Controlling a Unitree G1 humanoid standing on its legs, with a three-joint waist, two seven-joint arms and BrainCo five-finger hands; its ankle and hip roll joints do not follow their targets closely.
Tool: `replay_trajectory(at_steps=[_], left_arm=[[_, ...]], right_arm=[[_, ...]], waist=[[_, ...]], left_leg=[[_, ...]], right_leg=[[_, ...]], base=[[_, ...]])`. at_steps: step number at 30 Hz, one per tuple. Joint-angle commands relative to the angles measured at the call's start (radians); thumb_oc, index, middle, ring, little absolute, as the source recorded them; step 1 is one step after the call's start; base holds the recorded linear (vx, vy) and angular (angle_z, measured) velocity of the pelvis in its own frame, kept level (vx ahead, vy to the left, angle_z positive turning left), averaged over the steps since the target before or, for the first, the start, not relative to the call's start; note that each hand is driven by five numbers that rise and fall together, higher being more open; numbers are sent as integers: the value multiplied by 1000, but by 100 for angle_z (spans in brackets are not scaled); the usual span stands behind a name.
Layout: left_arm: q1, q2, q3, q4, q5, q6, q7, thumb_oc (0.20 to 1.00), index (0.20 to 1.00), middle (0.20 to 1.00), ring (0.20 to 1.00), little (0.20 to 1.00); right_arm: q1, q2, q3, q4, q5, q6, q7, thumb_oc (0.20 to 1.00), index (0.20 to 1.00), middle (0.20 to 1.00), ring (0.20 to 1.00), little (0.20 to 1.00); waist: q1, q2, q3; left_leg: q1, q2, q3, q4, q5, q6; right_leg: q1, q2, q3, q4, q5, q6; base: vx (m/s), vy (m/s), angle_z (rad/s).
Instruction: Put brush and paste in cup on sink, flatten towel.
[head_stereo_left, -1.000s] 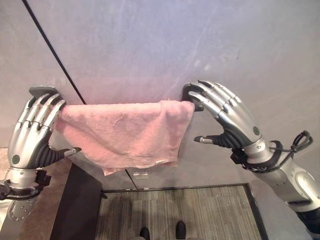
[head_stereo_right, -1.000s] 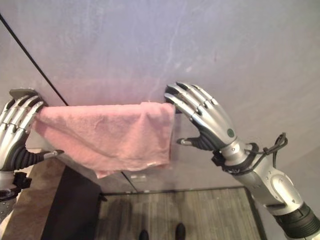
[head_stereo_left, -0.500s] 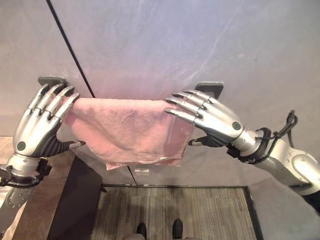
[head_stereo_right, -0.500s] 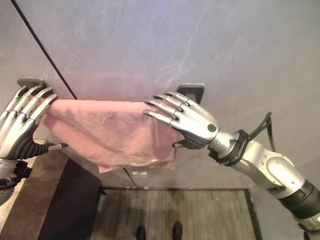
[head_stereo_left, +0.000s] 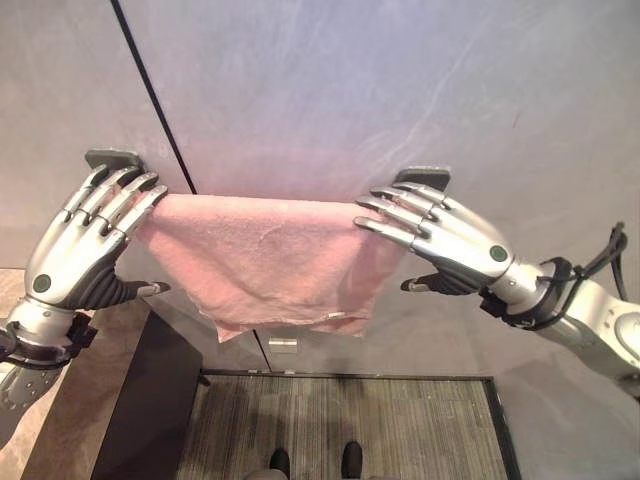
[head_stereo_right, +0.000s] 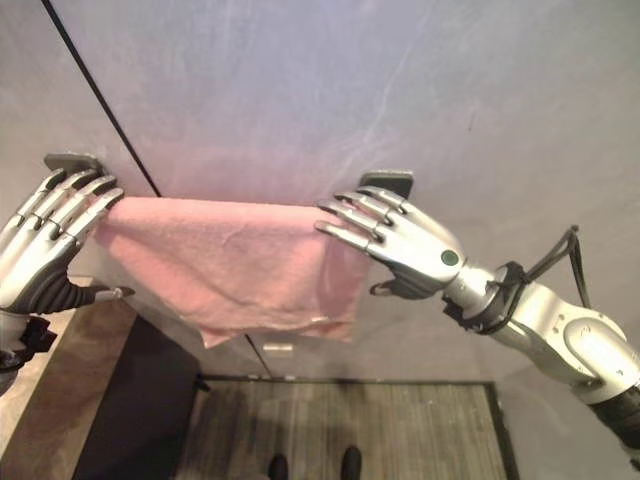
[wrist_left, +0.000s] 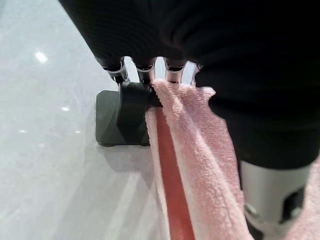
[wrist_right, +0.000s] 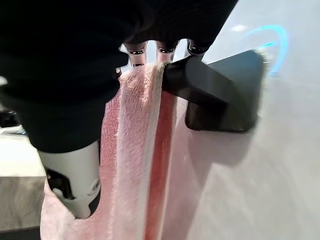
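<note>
The pink towel (head_stereo_left: 270, 255) is draped over a wall rail between two dark brackets (head_stereo_left: 423, 178), its lower hem hanging uneven. The left hand (head_stereo_left: 85, 240) is laid at the towel's left end and the right hand (head_stereo_left: 445, 235) at its right end, fingers (head_stereo_right: 350, 232) of both extended straight over the top fold, nothing gripped. For a good flattening, the hands would best be drawn apart along the rail with light even pressure, so that bunching is spread without the cloth being dragged off.

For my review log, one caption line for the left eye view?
Both robot hands, left and right, rest straight fingers on a pink towel draped over a wall-mounted rail.
</note>
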Motion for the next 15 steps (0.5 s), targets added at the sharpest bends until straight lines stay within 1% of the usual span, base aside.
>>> replay_trajectory(at_steps=[1,3,7,10,11,12,15], left_arm=[[114,7,-61,105,35,17,-103,1000,1000,1000,1000,1000],[102,-2,-68,106,31,21,-109,1000,1000,1000,1000,1000],[87,-19,-79,104,17,23,-116,1000,1000,1000,1000,1000],[46,-47,-111,114,9,35,-119,1000,1000,1000,1000,1000],[46,-47,-111,115,9,35,-119,1000,1000,1000,1000,1000],[34,-56,-117,118,6,38,-116,1000,1000,1000,1000,1000],[16,-71,-125,122,3,44,-113,1000,1000,1000,1000,1000]], right_arm=[[78,8,-11,108,22,70,17,1000,1000,1000,1000,1000],[91,31,-37,93,42,73,10,1000,1000,1000,1000,1000],[86,57,-43,80,68,74,15,1000,1000,1000,1000,1000],[29,117,-6,78,108,81,20,1000,1000,1000,1000,1000],[28,117,-5,79,108,81,20,1000,1000,1000,1000,1000],[5,147,15,81,130,83,21,1000,1000,1000,1000,1000],[-38,199,44,83,163,85,23,1000,1000,1000,1000,1000]], waist=[[-34,-22,1],[-29,-20,0],[-28,-17,-3],[-23,-15,-5],[-24,-15,-5],[-19,-13,-7],[-15,-11,-9]], left_leg=[[-14,65,2,5,18,-70],[-13,68,5,5,17,-70],[-12,71,9,5,17,-71],[-9,73,16,5,16,-72],[-9,73,16,5,16,-72],[-7,76,18,5,16,-73],[-3,78,25,5,15,-73]], right_leg=[[40,-180,-8,1,14,153],[38,-178,-6,1,11,152],[36,-176,-1,1,10,150],[34,-173,3,1,9,147],[34,-173,3,1,9,147],[34,-172,4,1,8,146],[33,-169,8,1,8,145]], base=[[0,0,0],[0,0,0],[0,0,0],[0,0,0],[8,-19,-4],[0,0,0],[2,-8,-2]])
